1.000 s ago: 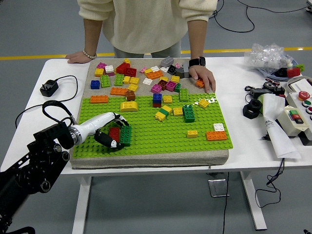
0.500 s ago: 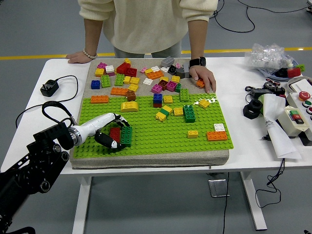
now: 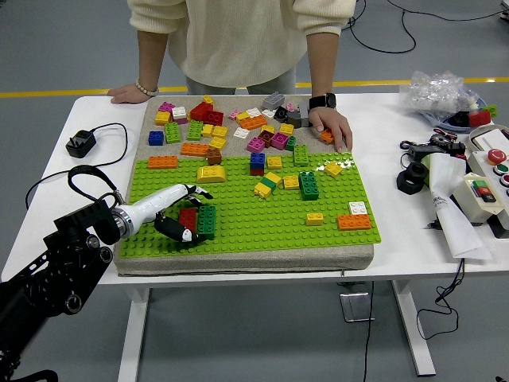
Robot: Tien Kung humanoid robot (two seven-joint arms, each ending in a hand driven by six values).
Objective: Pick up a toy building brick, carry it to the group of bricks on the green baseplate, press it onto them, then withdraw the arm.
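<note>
A: What lies on the left of the white counter (image 3: pixel 95 171)?
B: A black adapter (image 3: pixel 79 144) with its cable, well clear of the green baseplate (image 3: pixel 254 219). The floor beyond is grey with a yellow line.
A: And the left hand (image 3: pixel 176 213)?
B: Its fingers are curled round a red brick (image 3: pixel 188 218) and a dark green brick (image 3: pixel 207 221) at the baseplate's near-left part. Open green studs lie right of it.
A: Mid-plate?
B: A group of bricks (image 3: pixel 278 180), with loose bricks (image 3: pixel 231 127) on the grey mat behind.
A: The far side?
B: A person rests one hand (image 3: pixel 127 94) on the counter, the other hand (image 3: pixel 332 127) among the loose bricks.
A: The right edge?
B: A control box (image 3: pixel 489 179), paper and a plastic bag crowd it.
</note>
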